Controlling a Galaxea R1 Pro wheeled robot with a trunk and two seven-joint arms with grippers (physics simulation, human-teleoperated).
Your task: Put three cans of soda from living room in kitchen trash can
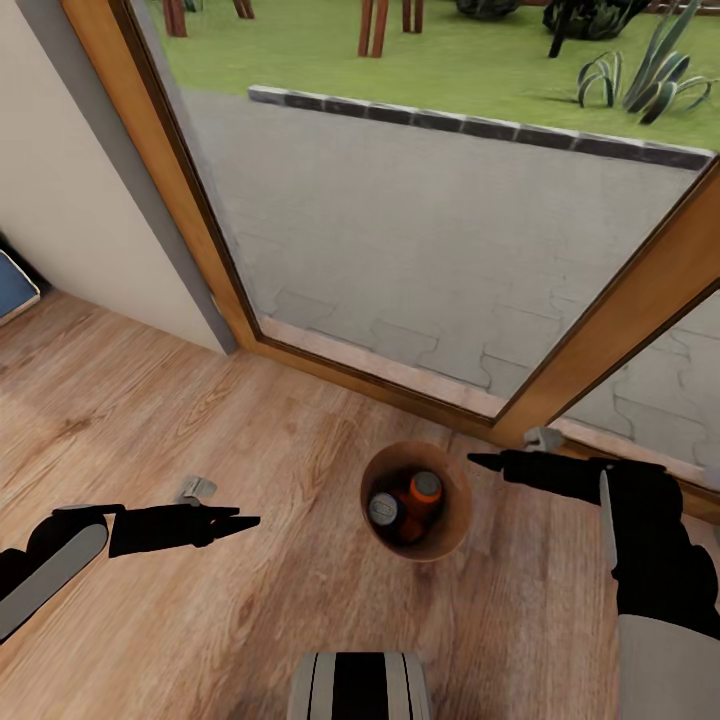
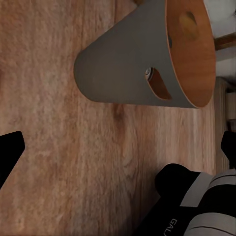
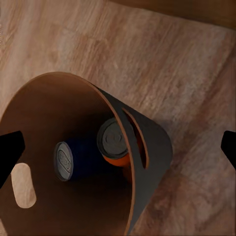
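A light wood plank floor (image 1: 250, 420) is seen. The trash can (image 1: 447, 530) is stood on it near the door-frame edge.

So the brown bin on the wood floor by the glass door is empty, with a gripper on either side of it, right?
Not empty. The head view shows three cans inside the bin: two orange cans and a darker blue can. The right wrist view shows them too. The left gripper and right gripper do flank it.

We see a light wood plank floor (image 1: 200, 420) running to a wood-framed glass door (image 1: 440, 250). A cream wall (image 1: 70, 200) stands at the left. Beyond the glass lie grey paving (image 1: 430, 210), a stone kerb (image 1: 480, 125) and a sunlit lawn (image 1: 450, 60) with spiky plants (image 1: 640, 80).
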